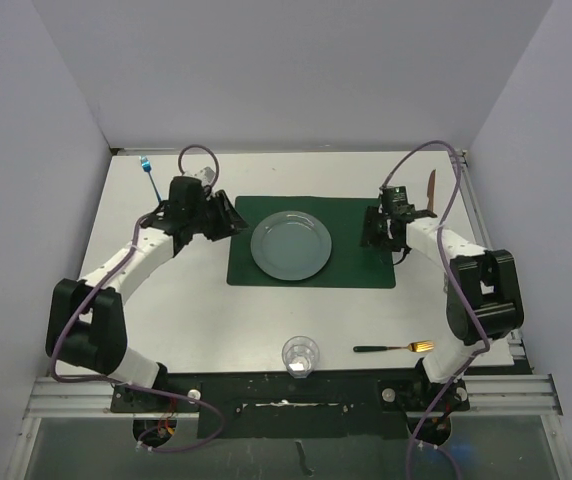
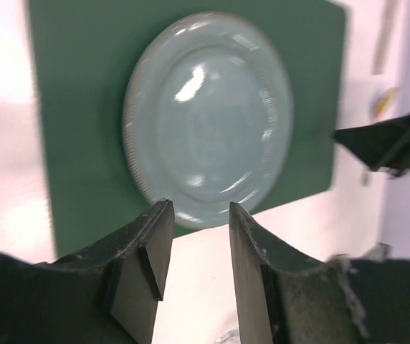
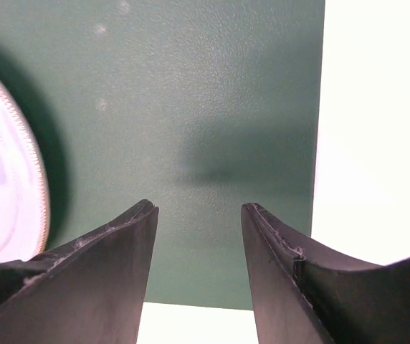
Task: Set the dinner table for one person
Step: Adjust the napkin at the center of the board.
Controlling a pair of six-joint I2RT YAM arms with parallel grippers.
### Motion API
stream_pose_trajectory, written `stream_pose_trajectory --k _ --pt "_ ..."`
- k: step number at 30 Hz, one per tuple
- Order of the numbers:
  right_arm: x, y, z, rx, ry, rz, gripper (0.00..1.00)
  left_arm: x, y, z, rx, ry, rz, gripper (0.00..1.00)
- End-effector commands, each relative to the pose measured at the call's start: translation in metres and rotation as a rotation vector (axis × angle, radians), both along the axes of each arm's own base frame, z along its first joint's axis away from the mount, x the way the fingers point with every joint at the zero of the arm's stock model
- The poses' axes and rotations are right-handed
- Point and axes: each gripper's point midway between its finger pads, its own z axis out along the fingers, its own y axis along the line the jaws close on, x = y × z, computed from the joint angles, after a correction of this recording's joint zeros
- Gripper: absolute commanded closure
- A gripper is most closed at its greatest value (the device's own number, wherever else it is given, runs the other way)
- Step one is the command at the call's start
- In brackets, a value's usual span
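Note:
The dinner table (image 1: 196, 320) is a large white tabletop. A dark green placemat (image 1: 356, 255) lies at its middle with a grey-blue plate (image 1: 290, 245) on it. My left gripper (image 1: 236, 222) hovers at the placemat's left edge, open and empty. In the left wrist view (image 2: 198, 209) the plate (image 2: 208, 118) lies just beyond its fingertips. My right gripper (image 1: 370, 234) hovers over the placemat's right part, open and empty. In the right wrist view (image 3: 198, 209) it is above bare placemat (image 3: 191, 107), with the plate rim (image 3: 4, 186) at the left.
A knife (image 1: 431, 187) lies at the far right of the table. A fork (image 1: 396, 348) with a dark handle lies at the near right. A clear glass (image 1: 301, 355) stands at the near edge. A blue-headed utensil (image 1: 148, 172) lies at the far left.

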Motion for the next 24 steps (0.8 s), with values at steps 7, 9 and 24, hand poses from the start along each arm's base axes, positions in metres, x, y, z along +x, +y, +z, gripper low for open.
stream_pose_trajectory --k 7,9,24 --pt "0.002 0.018 0.037 0.364 -0.157 0.090 0.54 -0.016 -0.021 0.102 -0.744 -0.212 -0.278 0.67" --pt "-0.004 0.025 0.046 0.584 -0.197 0.120 0.58 -0.021 -0.020 0.108 -0.794 -0.236 -0.314 0.70" --pt "-0.007 0.054 0.081 1.079 -0.377 0.259 0.97 -0.021 0.009 0.071 -1.058 -0.168 -0.327 1.00"
